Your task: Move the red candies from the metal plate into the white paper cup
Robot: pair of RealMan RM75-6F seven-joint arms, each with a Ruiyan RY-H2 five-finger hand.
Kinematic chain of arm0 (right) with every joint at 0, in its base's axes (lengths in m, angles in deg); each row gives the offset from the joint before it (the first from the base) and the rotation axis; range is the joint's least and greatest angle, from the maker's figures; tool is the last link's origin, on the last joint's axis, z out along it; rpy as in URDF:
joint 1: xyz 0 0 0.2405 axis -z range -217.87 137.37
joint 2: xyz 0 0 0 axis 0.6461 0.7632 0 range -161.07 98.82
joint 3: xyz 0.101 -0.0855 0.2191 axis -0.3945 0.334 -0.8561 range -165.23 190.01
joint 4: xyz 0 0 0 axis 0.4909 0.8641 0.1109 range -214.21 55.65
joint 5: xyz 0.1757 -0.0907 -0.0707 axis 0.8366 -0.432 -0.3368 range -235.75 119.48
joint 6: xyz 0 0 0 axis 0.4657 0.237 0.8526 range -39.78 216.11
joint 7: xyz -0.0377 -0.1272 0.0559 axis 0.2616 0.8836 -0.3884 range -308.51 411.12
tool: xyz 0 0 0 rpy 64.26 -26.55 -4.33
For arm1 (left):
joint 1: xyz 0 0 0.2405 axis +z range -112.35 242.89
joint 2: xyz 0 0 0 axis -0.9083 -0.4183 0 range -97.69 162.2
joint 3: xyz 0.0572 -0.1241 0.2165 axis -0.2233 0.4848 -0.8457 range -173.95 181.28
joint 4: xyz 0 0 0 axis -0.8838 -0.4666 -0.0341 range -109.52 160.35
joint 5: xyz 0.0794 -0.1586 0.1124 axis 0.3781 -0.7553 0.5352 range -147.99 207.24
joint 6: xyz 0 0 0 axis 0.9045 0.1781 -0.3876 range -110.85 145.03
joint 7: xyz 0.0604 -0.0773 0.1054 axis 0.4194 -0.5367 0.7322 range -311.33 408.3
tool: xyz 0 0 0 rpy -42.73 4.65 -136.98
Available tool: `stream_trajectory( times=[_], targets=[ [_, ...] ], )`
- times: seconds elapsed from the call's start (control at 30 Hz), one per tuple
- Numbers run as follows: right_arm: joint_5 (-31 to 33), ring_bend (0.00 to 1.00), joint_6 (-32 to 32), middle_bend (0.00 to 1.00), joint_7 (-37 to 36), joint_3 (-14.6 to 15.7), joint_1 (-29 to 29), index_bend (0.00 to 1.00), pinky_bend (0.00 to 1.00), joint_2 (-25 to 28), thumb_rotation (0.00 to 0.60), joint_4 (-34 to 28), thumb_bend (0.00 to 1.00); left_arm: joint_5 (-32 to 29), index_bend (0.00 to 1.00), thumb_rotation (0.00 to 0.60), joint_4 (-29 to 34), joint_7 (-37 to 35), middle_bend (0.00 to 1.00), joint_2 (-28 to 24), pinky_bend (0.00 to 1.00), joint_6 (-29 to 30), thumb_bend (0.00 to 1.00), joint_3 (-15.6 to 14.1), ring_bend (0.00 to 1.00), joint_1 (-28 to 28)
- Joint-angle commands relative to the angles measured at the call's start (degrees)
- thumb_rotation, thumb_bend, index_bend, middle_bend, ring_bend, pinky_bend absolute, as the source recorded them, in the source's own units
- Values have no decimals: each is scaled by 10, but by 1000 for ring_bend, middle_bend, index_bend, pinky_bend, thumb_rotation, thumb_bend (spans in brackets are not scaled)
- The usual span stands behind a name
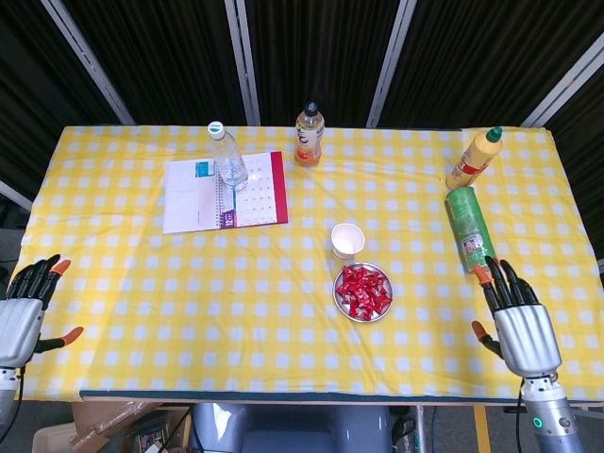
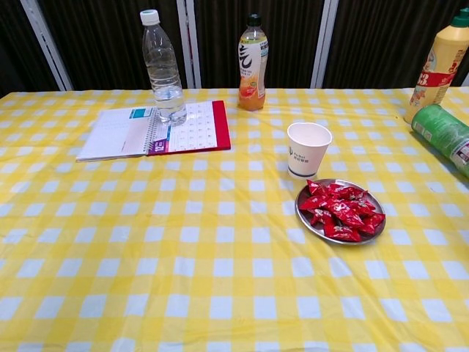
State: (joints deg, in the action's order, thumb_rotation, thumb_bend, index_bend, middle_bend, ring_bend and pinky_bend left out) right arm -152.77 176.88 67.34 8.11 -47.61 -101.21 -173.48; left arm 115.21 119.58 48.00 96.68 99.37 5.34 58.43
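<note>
Several red candies (image 1: 364, 290) (image 2: 338, 210) lie heaped on a round metal plate (image 1: 363, 313) (image 2: 308, 221) near the table's middle. An upright white paper cup (image 1: 347, 242) (image 2: 308, 150) stands just behind the plate. My right hand (image 1: 513, 316) hovers at the table's front right, fingers spread and empty, well to the right of the plate. At the front left edge my left hand (image 1: 25, 313) is flat with fingers apart, holding nothing. Neither hand shows in the chest view.
A green canister (image 1: 469, 229) (image 2: 442, 134) lies on its side just beyond my right hand. Behind it stands a yellow bottle (image 1: 475, 157) (image 2: 442, 62). A notebook (image 1: 225, 192) (image 2: 155, 129), a clear water bottle (image 1: 226, 157) (image 2: 163, 67) and an orange drink bottle (image 1: 309, 135) (image 2: 252, 63) sit at the back.
</note>
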Motion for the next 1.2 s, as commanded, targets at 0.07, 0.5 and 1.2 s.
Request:
stream_trajectory(
  times=[0.07,0.5,1.2],
  targets=[
    [16,493,-45,386,-48,-6,-25,68,703,-4,600,-33,298,-2,0,600,5,1,0,-2,0,-7,35,-1,0,-3],
    [210,838,-237,682,65,-39,-126,76,999,-43,600,-94,298,-11,0,600,18,-20,0,-15,0,-23,35,-1,0,-7],
    [426,870,-283,724,205,-81,-237,176,1000,-214,600,-7,298,-22,0,600,24,-45,0,-27,0,-47,35,-2,0,-15]
  ],
)
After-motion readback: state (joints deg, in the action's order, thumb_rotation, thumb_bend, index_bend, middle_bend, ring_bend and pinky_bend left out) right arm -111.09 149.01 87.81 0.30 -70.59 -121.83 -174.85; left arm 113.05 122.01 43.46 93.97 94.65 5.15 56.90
